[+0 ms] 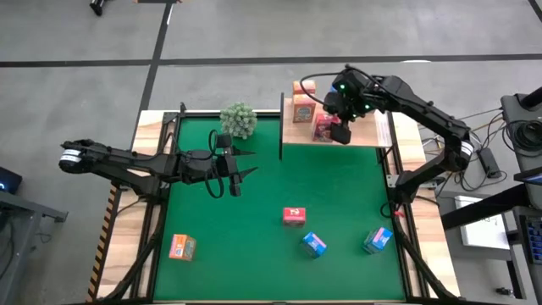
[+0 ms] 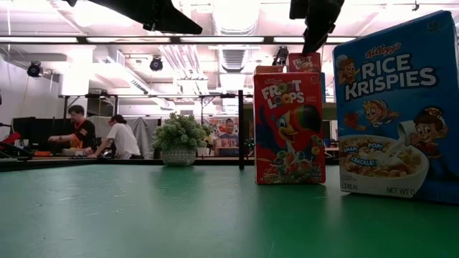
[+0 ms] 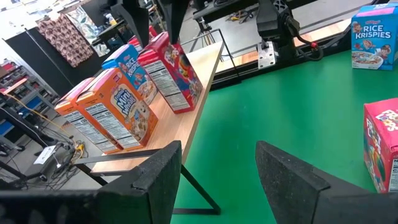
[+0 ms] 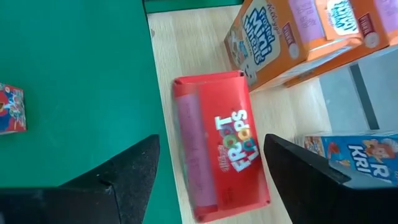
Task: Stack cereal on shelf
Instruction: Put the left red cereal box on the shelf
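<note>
Hovering my right fingers [image 4: 211,180], spread wide, over the red cereal box [image 4: 221,155] standing on the shelf [image 4: 168,56], I should close them on it. My left fingers [image 3: 217,180] wait open above the desk [image 1: 339,186].

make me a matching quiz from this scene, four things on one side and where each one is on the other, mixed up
Things:
1. round green plant
2. orange cereal box alone
3. right gripper
4. left gripper

Places:
A. open above the red Froot Loops box on the wooden shelf
B. far edge of the green mat, left of the shelf
C. near left corner of the mat
D. open over the mat, just in front of the plant

Pairs: 1-B, 2-C, 3-A, 4-D
</note>
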